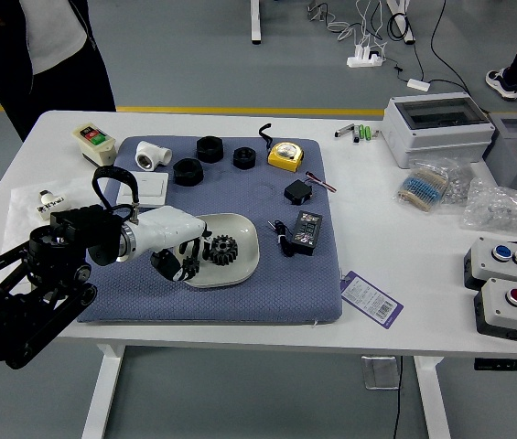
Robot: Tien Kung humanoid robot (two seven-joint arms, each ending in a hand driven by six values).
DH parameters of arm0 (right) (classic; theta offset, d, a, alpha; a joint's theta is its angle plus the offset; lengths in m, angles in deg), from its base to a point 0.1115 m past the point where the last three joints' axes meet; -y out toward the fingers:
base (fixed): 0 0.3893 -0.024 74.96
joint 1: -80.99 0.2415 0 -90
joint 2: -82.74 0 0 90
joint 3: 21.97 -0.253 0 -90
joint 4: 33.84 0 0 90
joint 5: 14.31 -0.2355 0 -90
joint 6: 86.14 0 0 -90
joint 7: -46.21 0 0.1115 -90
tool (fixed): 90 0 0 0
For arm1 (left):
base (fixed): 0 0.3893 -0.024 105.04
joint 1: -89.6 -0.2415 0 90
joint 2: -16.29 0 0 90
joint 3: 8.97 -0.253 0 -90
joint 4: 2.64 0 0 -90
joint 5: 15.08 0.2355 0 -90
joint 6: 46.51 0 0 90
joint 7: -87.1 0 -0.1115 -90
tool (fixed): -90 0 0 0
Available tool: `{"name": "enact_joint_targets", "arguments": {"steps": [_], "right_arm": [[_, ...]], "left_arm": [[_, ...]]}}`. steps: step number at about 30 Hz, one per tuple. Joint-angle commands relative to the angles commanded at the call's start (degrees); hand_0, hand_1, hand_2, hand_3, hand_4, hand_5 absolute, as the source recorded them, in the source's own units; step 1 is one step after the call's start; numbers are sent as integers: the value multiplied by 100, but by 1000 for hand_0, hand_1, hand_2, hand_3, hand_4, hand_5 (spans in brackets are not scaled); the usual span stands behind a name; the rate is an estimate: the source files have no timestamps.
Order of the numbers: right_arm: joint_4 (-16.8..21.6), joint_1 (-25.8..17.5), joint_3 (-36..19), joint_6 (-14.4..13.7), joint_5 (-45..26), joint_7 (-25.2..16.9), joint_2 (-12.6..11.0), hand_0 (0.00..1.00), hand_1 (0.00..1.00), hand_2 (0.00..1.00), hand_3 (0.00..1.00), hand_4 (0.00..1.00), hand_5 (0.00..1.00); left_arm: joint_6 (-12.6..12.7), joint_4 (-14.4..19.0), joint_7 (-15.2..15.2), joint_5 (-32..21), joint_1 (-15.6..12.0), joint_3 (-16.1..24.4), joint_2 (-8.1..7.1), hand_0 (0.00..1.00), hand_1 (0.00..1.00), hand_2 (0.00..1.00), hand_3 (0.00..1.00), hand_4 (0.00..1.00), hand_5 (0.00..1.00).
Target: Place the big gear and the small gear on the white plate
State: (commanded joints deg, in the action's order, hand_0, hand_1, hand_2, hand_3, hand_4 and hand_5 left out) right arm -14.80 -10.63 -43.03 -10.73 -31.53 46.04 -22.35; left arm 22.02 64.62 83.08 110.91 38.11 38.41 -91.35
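While the big gear [224, 249] sat on the white plate [242, 265], the fingers of the left hand [168, 230] seemed clamped on the small gear [190, 266] at the plate's left side; its placement was underway, next needing lowering and release.

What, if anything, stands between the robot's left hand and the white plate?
Nothing visible does: the left hand already reaches over the left side of the white plate. A black gear sits on the plate just beyond it, to the right. Whether the hand holds another gear is unclear.
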Motion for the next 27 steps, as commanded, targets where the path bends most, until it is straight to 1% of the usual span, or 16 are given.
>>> {"name": "enact_joint_targets", "arguments": {"steps": [5,6,15,19,21,23,25,27], "right_arm": [[3,-4,6,-1,-1,-3,-3,705,733,782,610,837,696],[3,-4,7,0,2,-2,-4,705,733,782,611,838,695],[6,2,-18,-3,0,-1,-7,705,733,783,611,838,693],[7,9,-28,-4,5,2,-9,705,733,783,611,839,692],[6,14,-33,-6,7,0,-12,705,733,783,611,839,692],[5,17,-36,-8,8,-2,-12,705,733,783,611,839,692],[6,24,-43,-9,9,-3,-14,705,733,782,611,839,694],[5,30,-49,-11,9,-4,-14,705,733,782,611,839,694]], "left_arm": [[110,13,-31,-56,-10,31,32,360,470,527,587,998,176],[149,21,-47,-77,-11,36,35,357,474,531,596,998,194],[369,157,-120,-113,-31,164,37,360,478,535,604,998,210],[489,200,-92,68,-41,360,43,360,478,536,600,998,227],[584,204,-67,165,-73,562,56,360,478,536,600,998,227],[645,189,-61,183,-97,672,73,360,478,536,600,998,227],[897,96,-45,64,-190,994,146,361,470,531,618,998,219],[1062,43,-28,-69,-268,1228,197,361,470,531,618,998,219]]}}
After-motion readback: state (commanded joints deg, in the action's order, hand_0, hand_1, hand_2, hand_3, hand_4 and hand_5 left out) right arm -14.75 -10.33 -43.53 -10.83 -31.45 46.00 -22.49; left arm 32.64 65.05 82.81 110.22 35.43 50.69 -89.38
